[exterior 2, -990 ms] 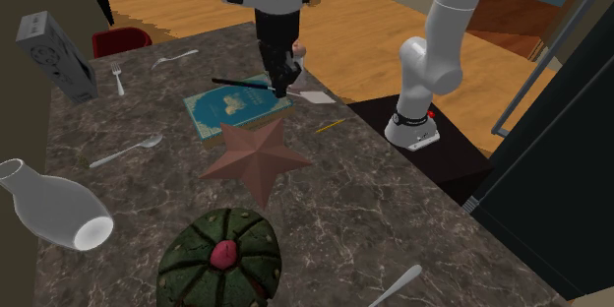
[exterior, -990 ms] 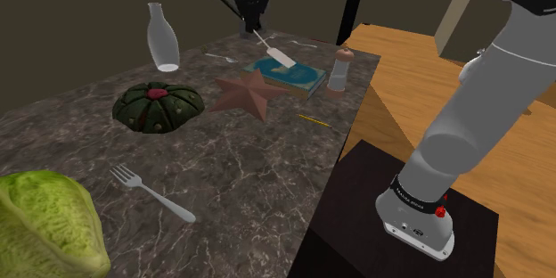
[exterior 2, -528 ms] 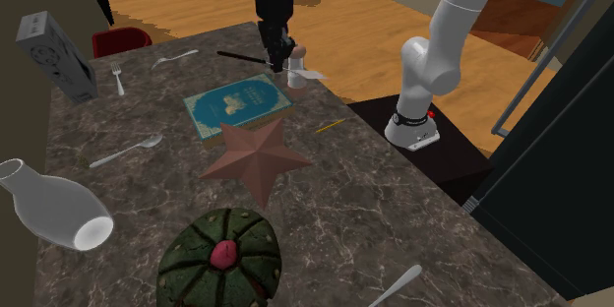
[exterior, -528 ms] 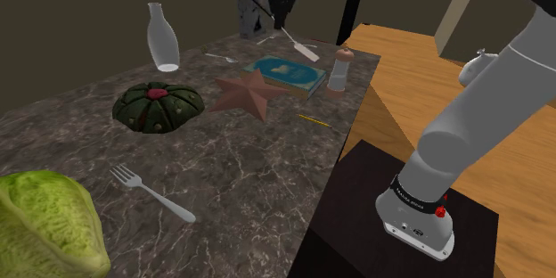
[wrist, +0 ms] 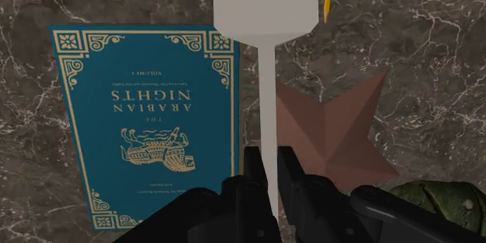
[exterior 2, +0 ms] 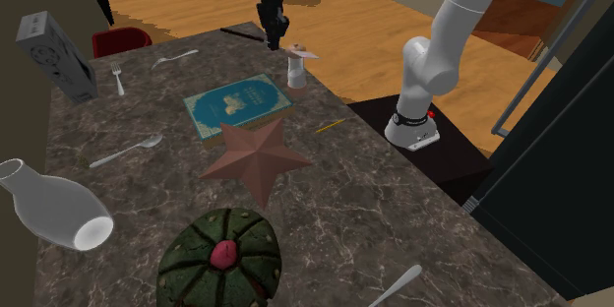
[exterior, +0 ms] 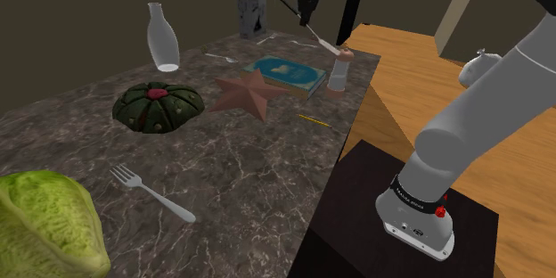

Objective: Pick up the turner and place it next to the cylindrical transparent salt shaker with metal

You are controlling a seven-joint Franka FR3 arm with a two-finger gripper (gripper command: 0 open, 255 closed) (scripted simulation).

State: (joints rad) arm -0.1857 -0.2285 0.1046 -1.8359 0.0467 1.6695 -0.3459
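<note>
Wrist view: two black fingers (wrist: 251,173) are pinched tight on the thin pale shaft of the turner (wrist: 265,15). Nothing else is between them, and the broad white blade sticks out ahead.
Gripper: the gripper (exterior: 307,2) hangs high over the far end of the marble table (exterior: 267,169), pointing down.
Turner: it is in the air and tilted. In the shoulder view the dark handle end lies to the left and the white blade dips to the right.
Blade tip: it is just above the top of the salt shaker (exterior: 339,71). I cannot tell whether they touch.
Salt shaker: it stands upright near the table edge, has a clear body and is just beside the teal book (exterior: 290,73).
Under the hand: the book, a brown star (exterior: 249,92) and a thin yellow pencil (exterior: 314,120).
Done: the pick-up looks complete, with the turner off the marble and firmly held.
Left: the turner is not yet placed. It needs lowering onto bare marble beside the shaker, then the grip opened.
Progress guess: past halfway, with the carry nearly at the target.
Risk: the blade is close to the shaker top, so a careless descent could knock it over. The book also crowds one side.
Other stuff: a green pumpkin-like piece (exterior: 158,105), a pale bottle (exterior: 161,37) and a fork (exterior: 151,194) are well apart and not in play.
</note>
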